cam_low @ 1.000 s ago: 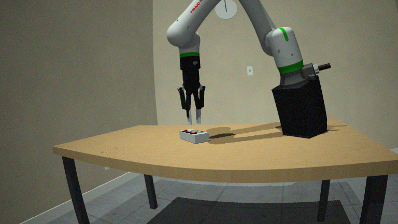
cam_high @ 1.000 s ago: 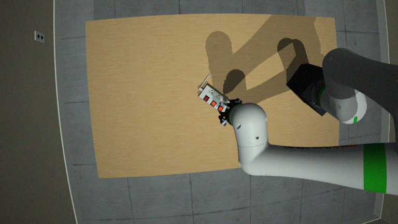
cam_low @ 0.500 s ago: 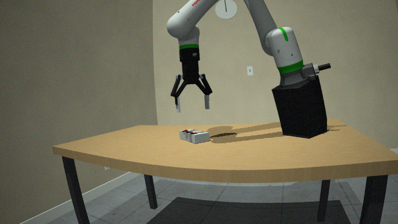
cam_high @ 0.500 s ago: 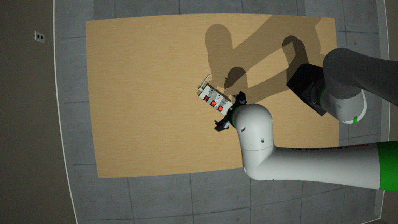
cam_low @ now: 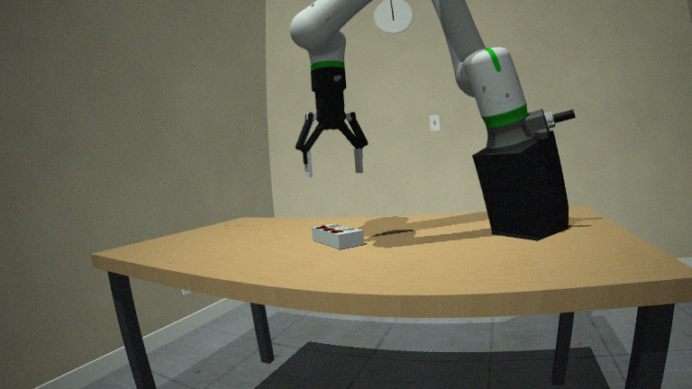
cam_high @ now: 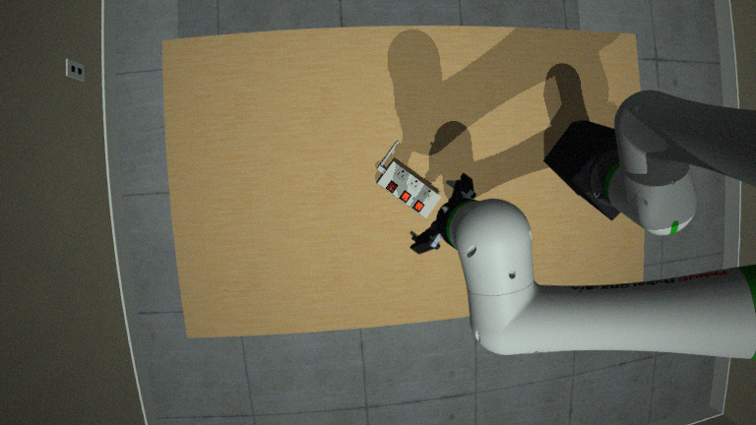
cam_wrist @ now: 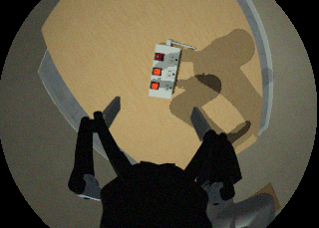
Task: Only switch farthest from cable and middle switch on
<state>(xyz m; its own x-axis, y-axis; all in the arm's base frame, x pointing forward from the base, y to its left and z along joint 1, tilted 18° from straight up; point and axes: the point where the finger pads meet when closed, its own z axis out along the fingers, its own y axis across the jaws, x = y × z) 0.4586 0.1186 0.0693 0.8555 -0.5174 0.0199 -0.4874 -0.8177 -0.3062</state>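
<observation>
The white power strip (cam_high: 409,188) lies right way up near the middle of the wooden table, its stub of cable (cam_high: 388,155) at the upper-left end. It has three red switches in a row. The two away from the cable, the middle one (cam_high: 406,196) and the far one (cam_high: 418,206), glow bright orange-red; the one nearest the cable (cam_high: 392,187) is darker. The strip also shows in the side view (cam_low: 337,235) and in the wrist view (cam_wrist: 165,72). My gripper (cam_low: 332,167) is wide open and empty, high above the strip; in the wrist view (cam_wrist: 155,122) its fingers frame bare table.
The arm's black base block (cam_low: 521,191) stands on the table's right rear part. The arm's shadow (cam_high: 446,97) falls across the table behind the strip. The table edge curves at the front.
</observation>
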